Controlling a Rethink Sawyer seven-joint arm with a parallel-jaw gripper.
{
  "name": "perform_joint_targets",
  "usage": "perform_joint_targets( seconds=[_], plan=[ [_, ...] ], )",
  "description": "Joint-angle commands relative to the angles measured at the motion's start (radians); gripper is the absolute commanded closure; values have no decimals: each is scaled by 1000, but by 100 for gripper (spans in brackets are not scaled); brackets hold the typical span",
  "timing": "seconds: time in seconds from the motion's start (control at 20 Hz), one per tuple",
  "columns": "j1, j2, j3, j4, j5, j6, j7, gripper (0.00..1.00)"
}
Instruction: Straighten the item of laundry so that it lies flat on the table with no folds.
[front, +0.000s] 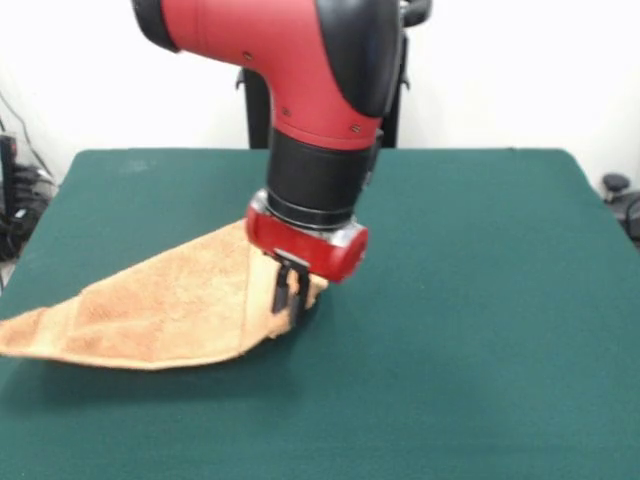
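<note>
The orange-tan towel (160, 310) lies on the dark green table (470, 300) at the left, folded over itself into a long triangle. Its narrow tip reaches the picture's left edge and a woven band crosses it near that tip. No white tag shows. The red and black arm comes down from above over the towel's right end. My gripper (290, 298) stands at that right corner, its dark fingers (283, 290) close together and pinching the cloth there, which bunches up around them just above the table.
The table's far edge runs in front of a white wall. Cables and dark equipment (15, 200) sit off the table's left side, and a dark object (620, 195) sits off the right side.
</note>
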Motion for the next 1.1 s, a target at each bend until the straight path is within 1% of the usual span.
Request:
perform_joint_targets(
  seconds=[0.05, 0.55, 0.6, 0.65, 0.7, 0.9, 1.1],
  plan=[
    [75, 84, 77, -22, 75, 93, 201, 100],
    [137, 145, 56, -107, 174, 105, 249, 100],
    [146, 166, 48, -146, 188, 122, 257, 100],
    [149, 173, 46, -156, 198, 124, 259, 100],
    [148, 167, 47, -141, 204, 113, 255, 100],
    [156, 164, 39, -135, 229, 111, 253, 100],
    [157, 181, 39, -164, 251, 117, 242, 100]
  ],
)
